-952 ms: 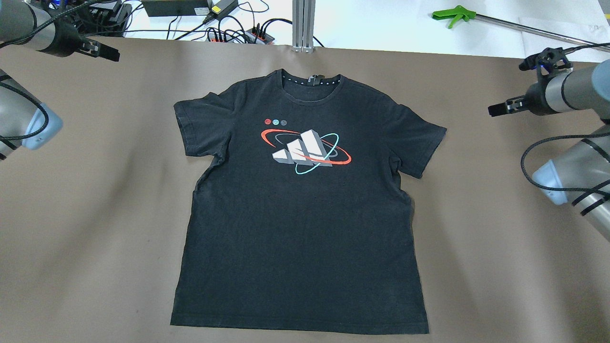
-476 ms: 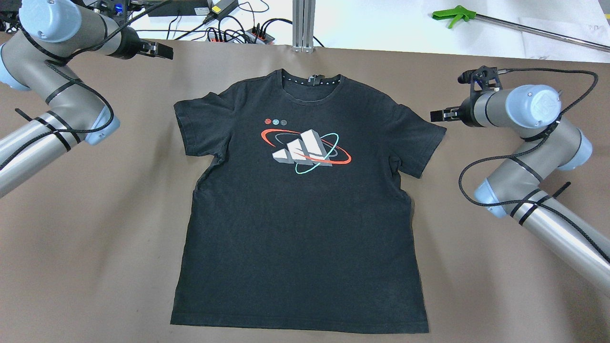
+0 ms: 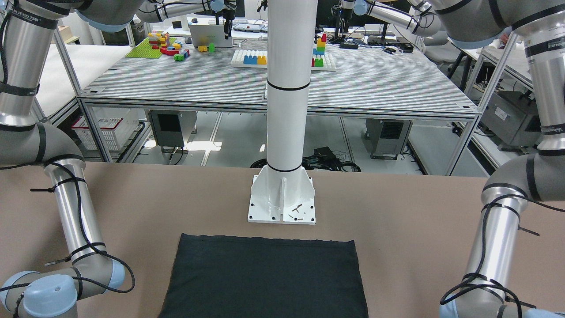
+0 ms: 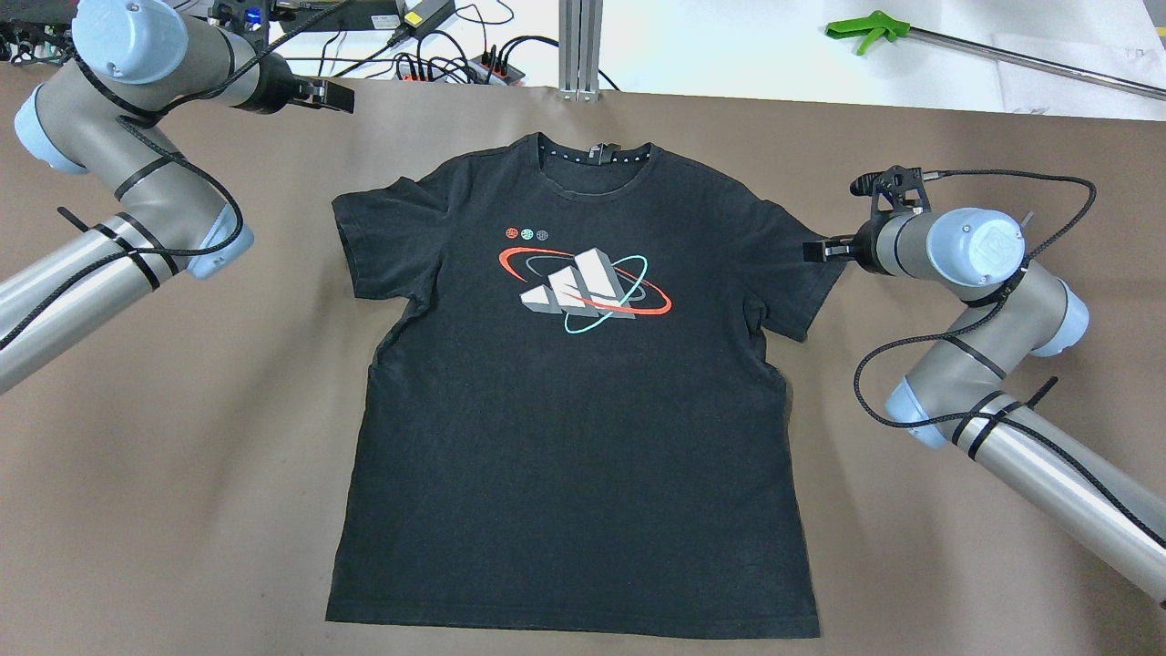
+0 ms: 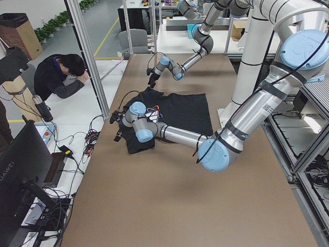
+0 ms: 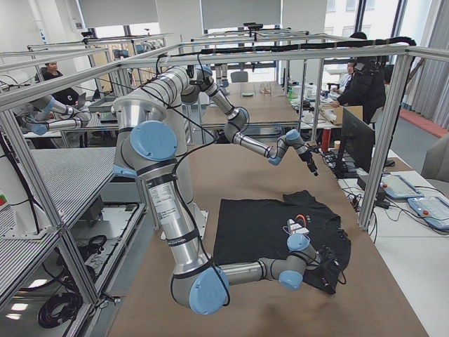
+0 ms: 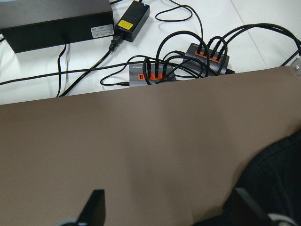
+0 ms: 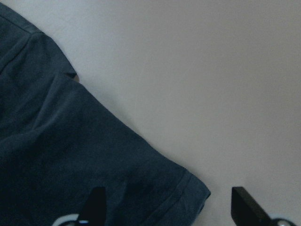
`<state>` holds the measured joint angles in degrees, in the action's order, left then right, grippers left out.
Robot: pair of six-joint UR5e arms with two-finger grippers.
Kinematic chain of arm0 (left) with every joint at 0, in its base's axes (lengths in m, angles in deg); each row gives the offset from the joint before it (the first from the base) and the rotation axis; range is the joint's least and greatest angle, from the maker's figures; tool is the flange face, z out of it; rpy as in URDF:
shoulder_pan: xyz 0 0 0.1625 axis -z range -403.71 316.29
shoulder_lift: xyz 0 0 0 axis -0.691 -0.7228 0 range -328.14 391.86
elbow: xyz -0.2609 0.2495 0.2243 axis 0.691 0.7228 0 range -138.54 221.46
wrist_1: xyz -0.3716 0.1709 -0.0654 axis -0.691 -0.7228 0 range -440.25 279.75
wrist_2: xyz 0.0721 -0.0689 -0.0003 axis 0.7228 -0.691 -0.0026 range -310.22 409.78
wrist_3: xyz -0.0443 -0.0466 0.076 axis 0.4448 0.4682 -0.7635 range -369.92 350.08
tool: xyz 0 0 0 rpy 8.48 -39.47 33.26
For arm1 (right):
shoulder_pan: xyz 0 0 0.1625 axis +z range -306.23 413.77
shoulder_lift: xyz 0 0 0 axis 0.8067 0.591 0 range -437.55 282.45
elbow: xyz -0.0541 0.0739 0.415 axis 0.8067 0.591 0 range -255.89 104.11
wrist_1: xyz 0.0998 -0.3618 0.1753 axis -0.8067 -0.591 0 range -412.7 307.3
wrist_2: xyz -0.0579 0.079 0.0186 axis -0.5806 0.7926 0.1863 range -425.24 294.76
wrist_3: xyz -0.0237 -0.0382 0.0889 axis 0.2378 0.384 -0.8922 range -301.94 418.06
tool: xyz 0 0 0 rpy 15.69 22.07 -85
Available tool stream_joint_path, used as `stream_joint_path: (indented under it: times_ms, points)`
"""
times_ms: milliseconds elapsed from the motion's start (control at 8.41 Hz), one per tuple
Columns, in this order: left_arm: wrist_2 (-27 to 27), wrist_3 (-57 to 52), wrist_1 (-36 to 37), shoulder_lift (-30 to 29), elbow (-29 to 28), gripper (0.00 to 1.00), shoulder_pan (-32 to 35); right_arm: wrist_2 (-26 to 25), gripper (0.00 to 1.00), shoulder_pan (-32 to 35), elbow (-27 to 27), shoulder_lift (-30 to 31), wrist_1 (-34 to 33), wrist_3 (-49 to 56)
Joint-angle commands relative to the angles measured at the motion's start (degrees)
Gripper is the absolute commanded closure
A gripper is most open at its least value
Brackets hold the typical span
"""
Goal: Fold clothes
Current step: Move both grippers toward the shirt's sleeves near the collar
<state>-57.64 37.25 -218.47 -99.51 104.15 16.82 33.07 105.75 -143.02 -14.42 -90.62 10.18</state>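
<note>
Fingers [image 8: 97,203] of the right gripper [image 8: 167,189] stand spread wide and hold nothing. In the right wrist view the hem corner of the right sleeve [image 8: 141,179] lies between them, closer to the finger at the view's right, with cloth under the other. Fingers [image 7: 94,209] of the left gripper [image 7: 168,193] are likewise spread and empty. They hang over bare table by the far edge, and only a margin of black cloth shows beside the finger at the view's right. Seen from overhead, the right gripper [image 4: 813,251] sits at the outer edge of its sleeve. The left gripper [image 4: 335,94] is well apart from the left sleeve [image 4: 373,241], which lies nearer the robot and a little to the right of it. The T-shirt [image 4: 574,437] lies flat at mid-table, printed logo [image 4: 583,292] up. Its long axis runs from the collar [image 4: 597,159] on the far side to the hem [image 4: 574,624] on the near side, with one sleeve out toward each arm. The right arm is therefore the nearer. Judged from this layout, a sleeve grasp would ask of it little more than a descent, whereas the left must first travel near and rightward to reach cloth.
</note>
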Motion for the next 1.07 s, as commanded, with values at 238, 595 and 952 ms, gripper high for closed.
stream_joint_path:
  times_ms: [238,595,952]
  points:
    - [0.0,0.3,0.0,-0.2,0.2,0.05,-0.2,-0.2,0.29,-0.4,0.7,0.6,0.0,-0.3]
    - [0.0,0.4,-0.3,-0.1,0.3,0.05,-0.3,-0.3,0.75,-1.2,0.7,0.7,-0.1,-0.9]
    - [0.0,0.6,-0.4,-0.1,0.5,0.05,-0.3,0.2,1.0,-1.2,-0.2,0.2,-0.3,-1.0]
